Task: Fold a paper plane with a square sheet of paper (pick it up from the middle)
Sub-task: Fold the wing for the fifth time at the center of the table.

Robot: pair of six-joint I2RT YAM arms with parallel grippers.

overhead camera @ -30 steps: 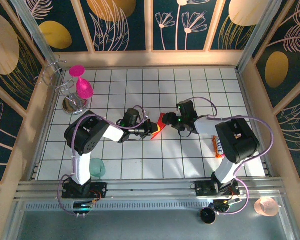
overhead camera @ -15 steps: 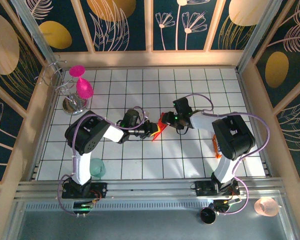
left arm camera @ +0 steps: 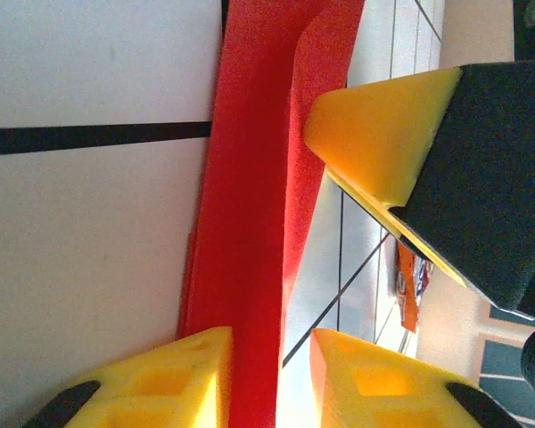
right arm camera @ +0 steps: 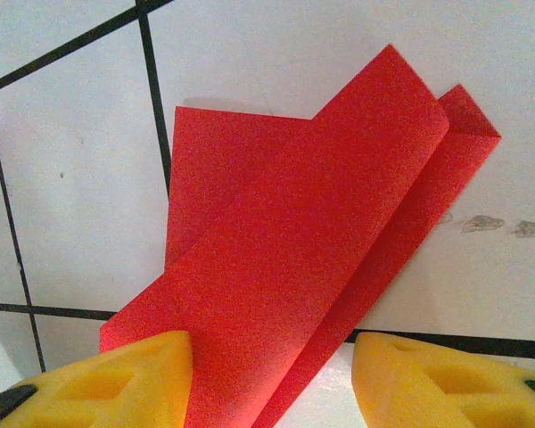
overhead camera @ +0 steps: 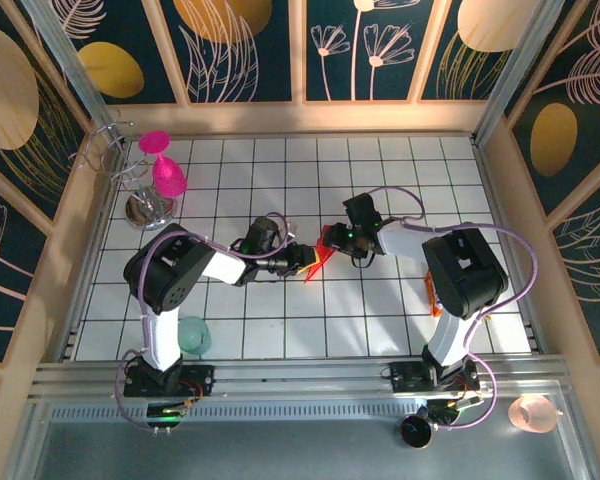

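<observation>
The square sheet of paper [overhead camera: 323, 253] is bright red and folded into overlapping layers with a creased corner. It lies near the middle of the tiled table. In the left wrist view the folded paper [left arm camera: 250, 223] runs as a narrow strip between my left gripper's [left arm camera: 272, 343] yellow fingers, touching the left finger [left arm camera: 174, 370] and clear of the other; this gripper [overhead camera: 307, 258] is open. My right gripper [overhead camera: 332, 240] faces it from the other side, open, and its yellow finger [left arm camera: 374, 134] is visible there. In the right wrist view the paper [right arm camera: 294, 259] lies flat between the spread fingers of the right gripper [right arm camera: 272, 357].
One magenta goblet stands at a wire rack [overhead camera: 145, 208] at the back left. A teal object [overhead camera: 193, 335] lies by the left arm's base. An orange packet [overhead camera: 435, 295] lies under the right arm. Wooden walls [overhead camera: 500, 200] ring the table.
My left gripper has gone from shut to open around the paper. The right gripper has stayed in about the same place, by the paper, and the paper has dropped lower onto the tiles.
</observation>
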